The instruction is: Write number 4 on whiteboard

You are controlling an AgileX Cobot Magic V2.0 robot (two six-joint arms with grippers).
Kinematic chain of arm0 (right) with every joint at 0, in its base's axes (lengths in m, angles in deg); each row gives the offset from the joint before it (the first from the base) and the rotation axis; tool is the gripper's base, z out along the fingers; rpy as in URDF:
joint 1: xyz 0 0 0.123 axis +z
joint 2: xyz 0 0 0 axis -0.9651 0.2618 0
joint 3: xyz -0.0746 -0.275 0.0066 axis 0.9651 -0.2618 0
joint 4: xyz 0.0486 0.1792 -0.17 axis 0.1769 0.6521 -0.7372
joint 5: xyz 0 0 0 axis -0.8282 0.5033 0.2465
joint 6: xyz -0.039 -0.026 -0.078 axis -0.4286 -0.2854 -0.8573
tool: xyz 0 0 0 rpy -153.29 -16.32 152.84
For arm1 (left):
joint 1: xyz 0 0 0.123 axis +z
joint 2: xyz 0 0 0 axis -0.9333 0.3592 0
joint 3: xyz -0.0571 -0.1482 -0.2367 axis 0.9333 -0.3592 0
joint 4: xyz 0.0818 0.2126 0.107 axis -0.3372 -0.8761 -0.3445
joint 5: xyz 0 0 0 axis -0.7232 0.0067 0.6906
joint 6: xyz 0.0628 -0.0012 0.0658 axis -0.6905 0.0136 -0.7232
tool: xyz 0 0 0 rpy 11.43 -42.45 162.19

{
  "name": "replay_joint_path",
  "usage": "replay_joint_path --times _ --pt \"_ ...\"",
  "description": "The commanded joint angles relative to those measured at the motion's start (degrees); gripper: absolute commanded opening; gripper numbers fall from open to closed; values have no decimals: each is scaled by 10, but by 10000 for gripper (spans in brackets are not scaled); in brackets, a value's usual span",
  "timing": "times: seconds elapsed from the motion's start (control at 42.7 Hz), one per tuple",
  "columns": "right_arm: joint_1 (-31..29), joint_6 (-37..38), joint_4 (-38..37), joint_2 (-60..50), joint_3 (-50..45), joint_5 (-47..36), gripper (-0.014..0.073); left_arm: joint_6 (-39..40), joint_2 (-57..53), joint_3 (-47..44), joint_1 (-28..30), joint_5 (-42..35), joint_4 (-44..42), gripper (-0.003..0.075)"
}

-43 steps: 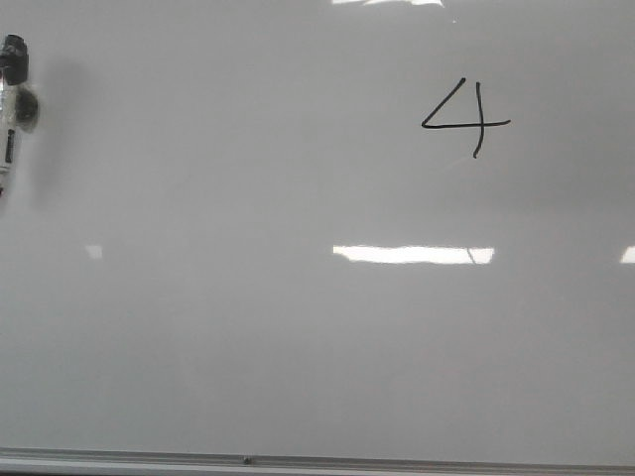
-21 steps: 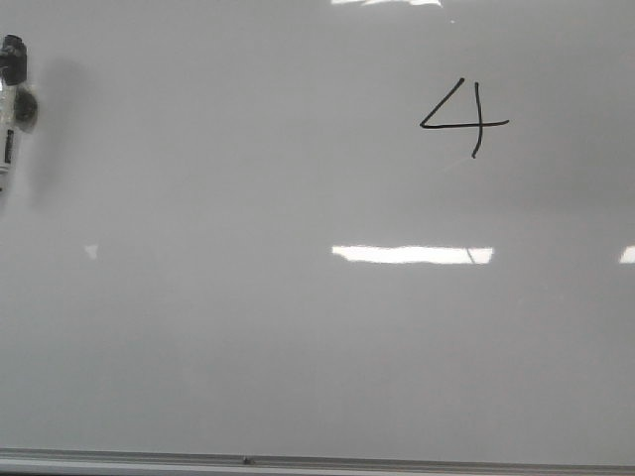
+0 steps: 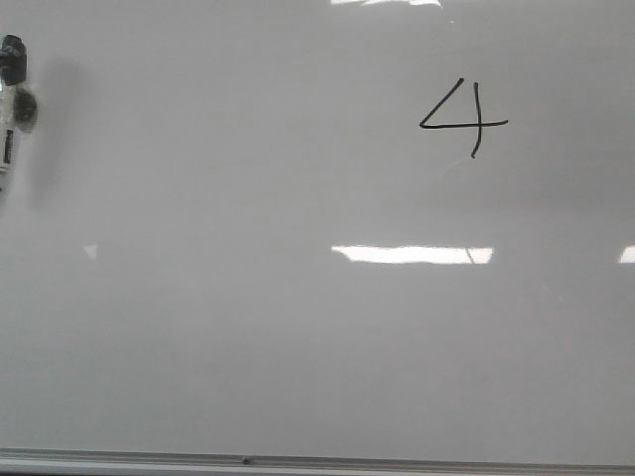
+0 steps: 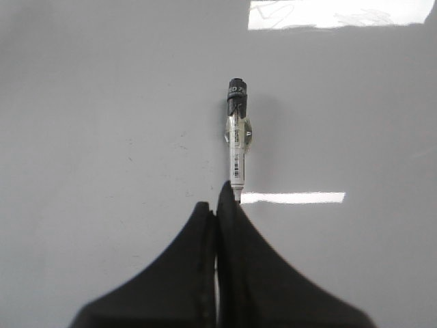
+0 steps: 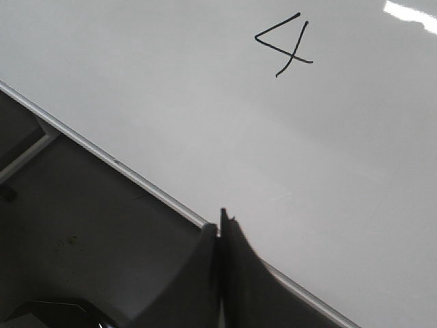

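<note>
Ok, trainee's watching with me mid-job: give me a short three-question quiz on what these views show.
1. True or false: the thin black hand-drawn number 4 is written on the glossy pale grey-white whiteboard.
2. Which claw grips the clear-barrelled, black-capped marker pen: A left, B right, C neither?
3. Fill in: the right claw is ___ and holds nothing.

Key: 1 true; 2 C, neither claw; 3 shut.
</note>
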Motion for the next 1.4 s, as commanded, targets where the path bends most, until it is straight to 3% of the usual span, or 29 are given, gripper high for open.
replay_joint_path --times 0.0,1.194,1.287,1.381 --pt "-2 0 -2 3 18 -36 -69 6 -9 -4 -2 -47 2 -20" --pt "-9 0 0 -11 6 -40 -69 15 -9 -4 -1 -47 0 -20" --pt "-37 0 -1 -36 -26 -66 -69 15 -8 -4 -1 -47 0 -20" --pt "-74 0 -1 -77 -85 -145 -69 15 -8 -4 -1 -47 0 -20"
